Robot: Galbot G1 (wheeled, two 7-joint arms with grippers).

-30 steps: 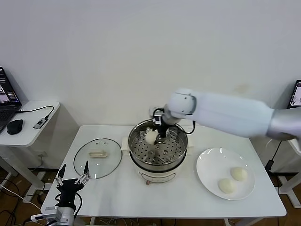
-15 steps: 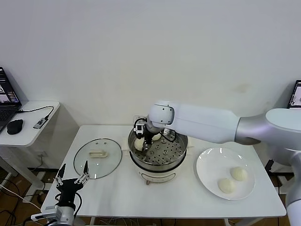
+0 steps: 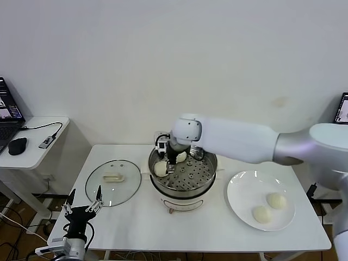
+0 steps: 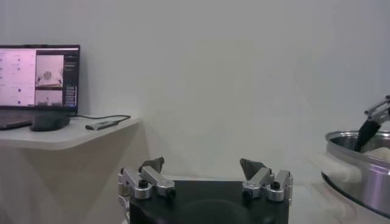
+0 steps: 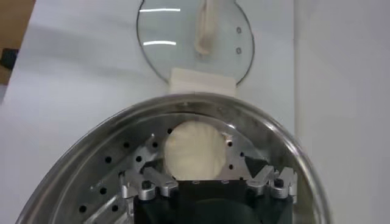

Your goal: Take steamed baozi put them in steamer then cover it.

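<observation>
Baozi: four seen in all. Two lay on the perforated tray inside the steamer [image 3: 183, 175], on its left side: one [image 3: 160, 168] against the left wall, a second [image 3: 181, 157] just behind it, partly hidden by the right hand [image 3: 170, 160]. In the right wrist view the nearer bun [image 5: 194, 148] sat free on the tray, the open fingers [image 5: 148, 182] standing apart on either side of it, not pressing it. Judged released.

Handling, as a judgement: buns looked smooth, soft and light, likely to dent or tear under a hard pinch and perhaps a little tacky. Best taken across the widest part, low on the sides, with a gentle closing.

Two more buns [image 3: 276, 200] [image 3: 262, 213] rested on the white plate [image 3: 239, 187] toward the right edge of the surface [image 3: 136, 223], near each other, well apart from the steamer.

Steamer stood at the middle of the surface on its white base; the right half of the tray was bare, room enough for the remaining pair.

Cover [image 3: 113, 182] lay flat on the surface to the left of the steamer, just beside it, cream handle [image 3: 113, 177] up. Glass with a metal rim: stiff, heavier than the buns, breakable, slippery on the dome. The handle looked the only sound place to take hold.

Left hand [image 3: 83, 207] hung parked off the front left corner of the surface, fingers spread, holding nothing.
</observation>
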